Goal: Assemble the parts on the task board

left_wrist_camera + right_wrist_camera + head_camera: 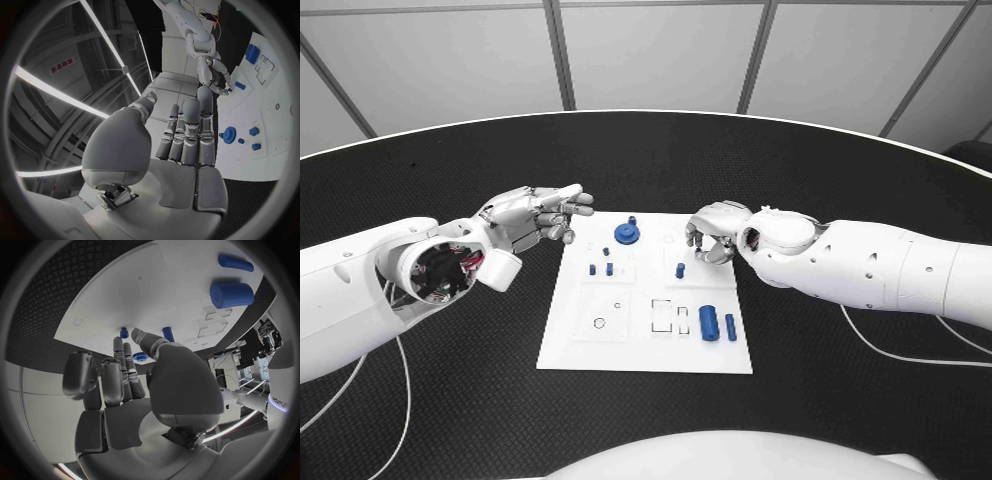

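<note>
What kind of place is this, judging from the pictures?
Probably a robotics lab or test cell: a round black table, a white task board with small blue parts, and plain panelled walls behind.

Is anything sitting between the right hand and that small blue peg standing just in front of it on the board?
Nothing visible. The right hand hovers over the task board's far right corner, and only bare white board lies between it and the small blue peg.

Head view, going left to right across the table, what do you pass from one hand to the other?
Left hand → blue gear-shaped part standing on the task board → small blue peg → right hand.
</note>
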### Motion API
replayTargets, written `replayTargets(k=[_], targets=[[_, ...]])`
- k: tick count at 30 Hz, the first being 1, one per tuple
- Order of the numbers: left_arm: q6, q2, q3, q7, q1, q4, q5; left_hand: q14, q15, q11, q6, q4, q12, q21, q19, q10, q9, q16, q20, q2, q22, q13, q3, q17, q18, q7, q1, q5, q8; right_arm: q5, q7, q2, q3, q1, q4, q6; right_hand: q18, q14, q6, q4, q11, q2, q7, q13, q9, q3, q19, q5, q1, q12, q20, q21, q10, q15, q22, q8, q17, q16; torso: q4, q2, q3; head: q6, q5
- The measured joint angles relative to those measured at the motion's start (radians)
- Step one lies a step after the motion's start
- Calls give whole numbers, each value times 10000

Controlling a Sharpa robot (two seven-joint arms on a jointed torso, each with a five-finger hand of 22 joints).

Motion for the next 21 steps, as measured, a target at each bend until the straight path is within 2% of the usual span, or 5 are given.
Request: replayTargets(k=[1,3,5,7,21], targets=[[-2,2,0,-1,0,-6,0,0,0,0,0,0,0,0,0,0,0,0,0,0,0,0,0,-7,1,0,0,0,0,0,19,-3,0,-2,-2,5,0,0,20,-14,-26,16,19,-20,11,15,0,0,16,0,0,0,49,0,0,20,0,0,0,-2,0,-10,5],[-3,7,0,-4,0,-14,0,0,0,0,0,0,0,0,0,0,0,0,0,47,0,0,0,-7,0,0,47,0,0,0,43,-5,0,-4,-9,34,-1,0,216,-97,-59,190,-17,-54,55,161,34,0,190,0,-34,58,267,0,0,96,0,11,-3,-8,0,-22,7],[-1,8,0,-10,0,-19,-1,0,0,0,0,0,0,0,0,0,0,0,0,51,0,0,0,-7,0,0,51,0,0,0,58,-8,0,-6,-19,65,0,0,284,-163,-91,268,-75,-88,65,250,38,0,268,-1,-38,58,341,0,0,96,-1,61,-3,-12,0,-35,8],[0,8,0,-16,0,-21,-1,0,0,0,-36,0,0,0,0,0,-1,0,0,51,1,-1,0,-7,0,-36,51,0,0,0,62,-12,1,-7,-29,90,-1,0,321,-191,-107,268,-38,-93,67,278,38,0,268,-19,-38,58,357,0,0,96,-1,61,-3,-13,0,-46,8],[-8,3,0,-34,0,-4,-1,0,0,-36,-36,0,0,0,-1,-35,-2,0,0,105,-10,-1,1,-6,-1,-36,105,0,0,0,80,55,0,-29,-243,228,-1,0,357,-233,-107,316,-75,-134,78,319,38,0,316,-67,-37,100,429,0,-2,95,-2,61,6,-7,-4,-79,-10]])
